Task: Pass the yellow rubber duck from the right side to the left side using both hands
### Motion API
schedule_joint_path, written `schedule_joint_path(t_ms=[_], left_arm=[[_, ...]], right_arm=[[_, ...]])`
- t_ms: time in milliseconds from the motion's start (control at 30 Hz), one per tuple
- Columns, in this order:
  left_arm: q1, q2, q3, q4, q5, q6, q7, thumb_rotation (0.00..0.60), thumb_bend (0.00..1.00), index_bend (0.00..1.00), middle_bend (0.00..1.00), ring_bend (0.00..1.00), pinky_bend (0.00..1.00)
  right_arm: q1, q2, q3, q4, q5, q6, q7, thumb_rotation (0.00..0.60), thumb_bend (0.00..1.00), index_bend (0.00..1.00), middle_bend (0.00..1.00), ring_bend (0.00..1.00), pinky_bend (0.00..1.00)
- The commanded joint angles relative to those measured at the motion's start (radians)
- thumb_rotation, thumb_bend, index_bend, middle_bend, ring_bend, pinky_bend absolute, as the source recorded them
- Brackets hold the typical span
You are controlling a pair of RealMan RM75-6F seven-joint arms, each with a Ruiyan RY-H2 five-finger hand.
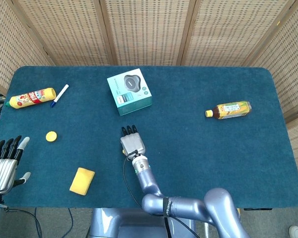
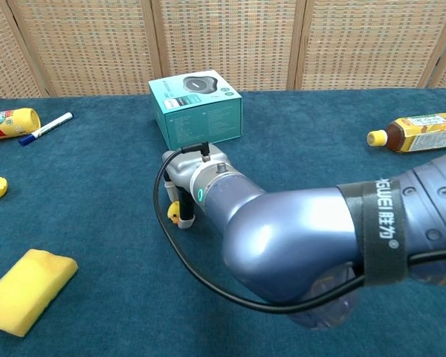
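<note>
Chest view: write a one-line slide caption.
Right hand holds the yellow rubber duck low over the blue table, before the teal box.

Yellow rubber duck [image 2: 175, 213] under robot hand [image 2: 182, 172]

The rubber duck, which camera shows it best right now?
The chest view: the duck shows as a yellow bit under the right hand, which holds it. In the head view that hand covers it almost completely.
</note>
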State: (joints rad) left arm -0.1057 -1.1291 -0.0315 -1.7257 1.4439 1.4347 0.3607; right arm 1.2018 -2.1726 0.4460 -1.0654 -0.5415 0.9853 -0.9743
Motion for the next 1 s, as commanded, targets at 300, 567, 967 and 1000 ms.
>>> schedule_joint_path(t_ms=[300, 567, 967, 1000], left_arm=[[0.005, 0.006, 0.004, -0.008, 0.004, 0.011, 0.001, 0.600, 0.21, 0.00, 0.00, 0.00, 0.00], [0.006, 0.009, 0.010, -0.015, 0.020, 0.017, -0.004, 0.600, 0.22, 0.00, 0.00, 0.00, 0.00], [0.007, 0.004, 0.008, -0.017, 0.027, 0.030, 0.001, 0.600, 0.22, 0.00, 0.00, 0.00, 0.00], [0.006, 0.002, 0.009, -0.017, 0.029, 0.030, 0.005, 0.600, 0.21, 0.00, 0.00, 0.00, 0.00]], right_arm=[[-0.074, 0.107, -0.052, -0.182, -0.030, 0.093, -0.018, 0.600, 0.13, 0.20, 0.00, 0.00, 0.00], [-0.251, 0.370, -0.140, -0.475, -0.123, 0.256, 0.025, 0.600, 0.12, 0.16, 0.00, 0.00, 0.00], [-0.549, 0.781, -0.267, -0.653, -0.328, 0.337, 0.372, 0.600, 0.12, 0.11, 0.00, 0.00, 0.00], [-0.566, 0.799, -0.274, -0.649, -0.341, 0.337, 0.401, 0.600, 0.12, 0.11, 0.00, 0.00, 0.00]])
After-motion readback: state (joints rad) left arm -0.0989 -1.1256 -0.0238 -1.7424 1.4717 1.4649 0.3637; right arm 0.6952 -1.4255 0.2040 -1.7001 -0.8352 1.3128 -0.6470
